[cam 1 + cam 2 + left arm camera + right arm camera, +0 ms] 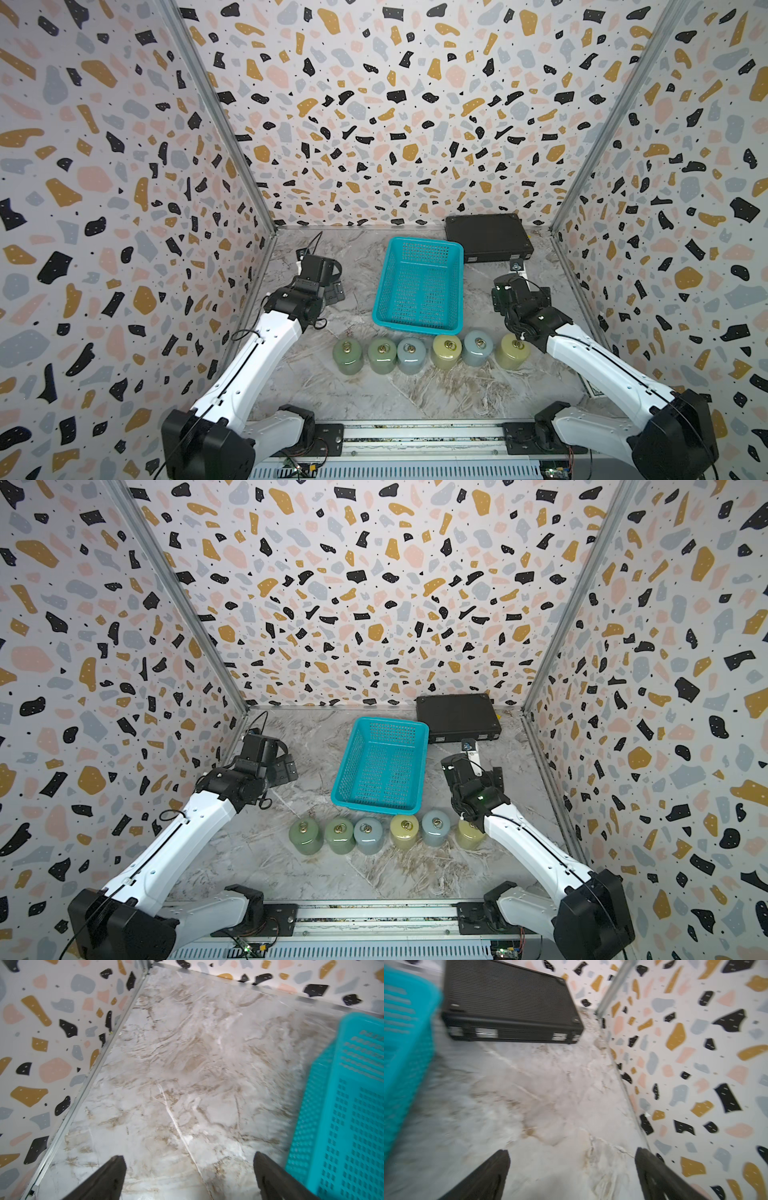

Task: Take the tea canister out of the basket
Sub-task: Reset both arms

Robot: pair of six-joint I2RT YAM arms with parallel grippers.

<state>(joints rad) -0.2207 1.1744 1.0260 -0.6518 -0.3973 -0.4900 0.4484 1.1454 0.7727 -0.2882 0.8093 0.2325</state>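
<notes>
The basket (415, 328) looks empty, and all six tea canisters (411, 355) stand in a row on the marble table (374, 399), just in front of it. Both the left gripper (188, 1156) and the right gripper (572, 1150) are spread wide, holding nothing. The danger now is the right arm (602, 365), which hangs right by the end yellow canister (513, 353) — touching or not, hard to tell from above — and one careless swing could topple it.

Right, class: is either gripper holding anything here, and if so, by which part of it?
Nothing is held: the left gripper and the right gripper are both open and empty.
</notes>
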